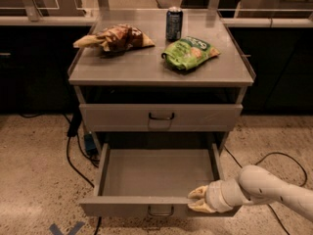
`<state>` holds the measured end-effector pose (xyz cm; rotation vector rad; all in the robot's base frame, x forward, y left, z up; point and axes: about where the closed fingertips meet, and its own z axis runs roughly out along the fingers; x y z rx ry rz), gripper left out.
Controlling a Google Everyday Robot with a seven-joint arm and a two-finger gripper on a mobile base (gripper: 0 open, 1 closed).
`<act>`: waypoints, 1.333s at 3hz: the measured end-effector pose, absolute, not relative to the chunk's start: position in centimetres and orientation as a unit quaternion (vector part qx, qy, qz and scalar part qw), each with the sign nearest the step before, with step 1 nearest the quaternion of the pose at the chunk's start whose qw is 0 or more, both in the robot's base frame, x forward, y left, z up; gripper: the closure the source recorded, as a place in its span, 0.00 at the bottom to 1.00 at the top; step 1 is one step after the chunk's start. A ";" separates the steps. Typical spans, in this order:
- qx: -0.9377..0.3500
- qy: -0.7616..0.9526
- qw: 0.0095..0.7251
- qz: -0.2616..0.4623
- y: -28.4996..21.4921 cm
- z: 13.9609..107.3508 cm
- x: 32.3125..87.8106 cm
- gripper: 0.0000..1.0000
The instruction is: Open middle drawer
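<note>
The middle drawer (156, 174) hangs open below the table's (146, 72) front edge; I see my gripper (192, 200) at its front right corner, jaws narrow, pinching its front panel.

Dark cabinets (34, 67) stand behind a speckled floor (34, 185).

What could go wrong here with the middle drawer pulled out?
The gripper sits at the right end of the middle drawer front, off its centre handle, so more pulling might skew it. Retreating carelessly could nudge it shut. Floor cables near the cabinet might snag the base.
</note>
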<state>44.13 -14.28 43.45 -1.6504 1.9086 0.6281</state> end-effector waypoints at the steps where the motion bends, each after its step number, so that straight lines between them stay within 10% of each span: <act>1: -0.591 0.721 0.280 0.229 -14.1 44.9 44.2 1.00; 2: -0.591 0.721 0.280 0.229 -14.1 44.9 44.2 1.00; 4: -0.591 0.721 0.280 0.229 -14.1 44.9 44.2 0.50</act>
